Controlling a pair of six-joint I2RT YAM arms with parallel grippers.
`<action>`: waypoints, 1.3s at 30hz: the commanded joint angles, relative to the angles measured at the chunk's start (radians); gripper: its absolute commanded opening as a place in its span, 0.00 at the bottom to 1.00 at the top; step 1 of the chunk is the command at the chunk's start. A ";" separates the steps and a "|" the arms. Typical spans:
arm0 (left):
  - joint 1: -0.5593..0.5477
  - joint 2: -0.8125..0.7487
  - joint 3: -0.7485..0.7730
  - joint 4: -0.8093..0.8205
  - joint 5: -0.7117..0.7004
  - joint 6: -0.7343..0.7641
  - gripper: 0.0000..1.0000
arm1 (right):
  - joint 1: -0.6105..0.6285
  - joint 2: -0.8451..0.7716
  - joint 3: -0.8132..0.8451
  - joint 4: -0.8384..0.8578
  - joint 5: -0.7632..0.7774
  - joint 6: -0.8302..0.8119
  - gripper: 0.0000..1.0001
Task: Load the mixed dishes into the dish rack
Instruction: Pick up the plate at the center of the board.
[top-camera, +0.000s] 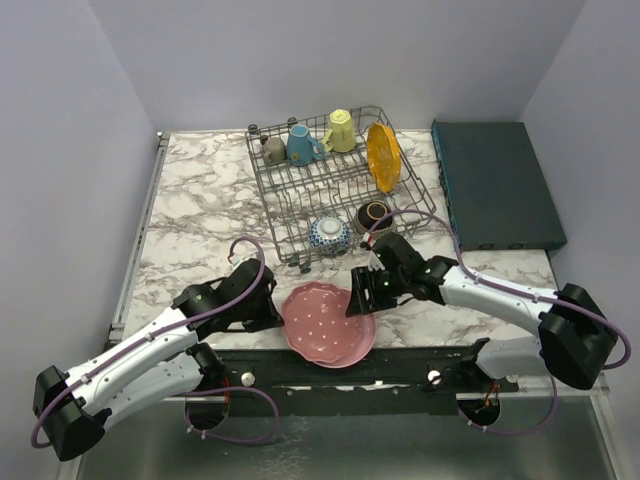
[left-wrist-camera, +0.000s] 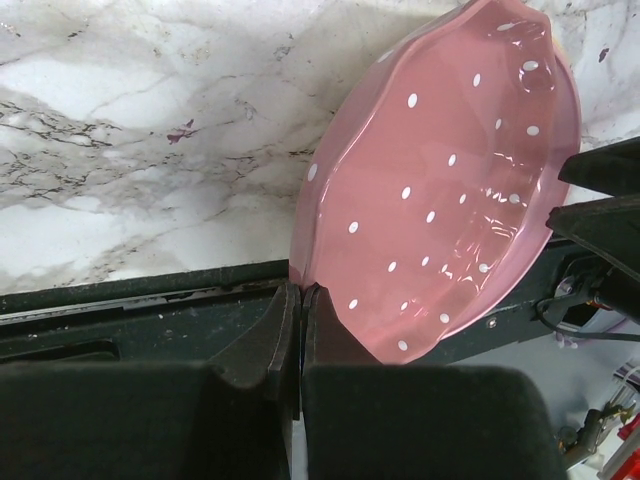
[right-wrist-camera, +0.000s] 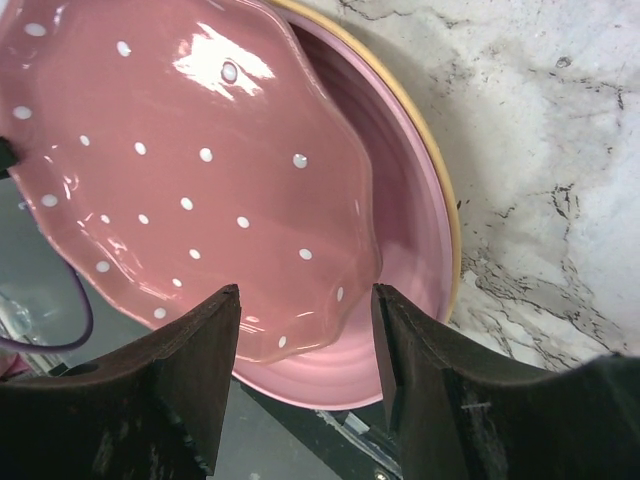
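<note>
left gripper (left-wrist-camera: 300, 292): clamped on pink plate (left-wrist-camera: 440, 180) rim, plate tilted | right gripper (right-wrist-camera: 305, 310): open at plate's opposite edge

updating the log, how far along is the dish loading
Racked: grey mug, blue mug, yellow mug, orange plate, brown bowl, blue-white bowl, all in the dish rack. In hand: the left gripper pinches the dotted pink plate by its rim, the right gripper open at its opposite edge. Left: that plate and the plain pink plate beneath it.
</note>
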 joint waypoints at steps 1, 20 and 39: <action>0.002 -0.037 0.042 -0.024 -0.048 -0.038 0.00 | 0.021 0.026 0.026 -0.012 0.068 0.014 0.60; 0.000 -0.046 -0.005 -0.027 -0.008 -0.085 0.00 | 0.050 0.146 -0.044 0.171 0.041 0.067 0.61; -0.002 0.011 -0.070 -0.001 -0.022 -0.159 0.00 | 0.050 0.094 -0.182 0.300 -0.035 0.139 0.61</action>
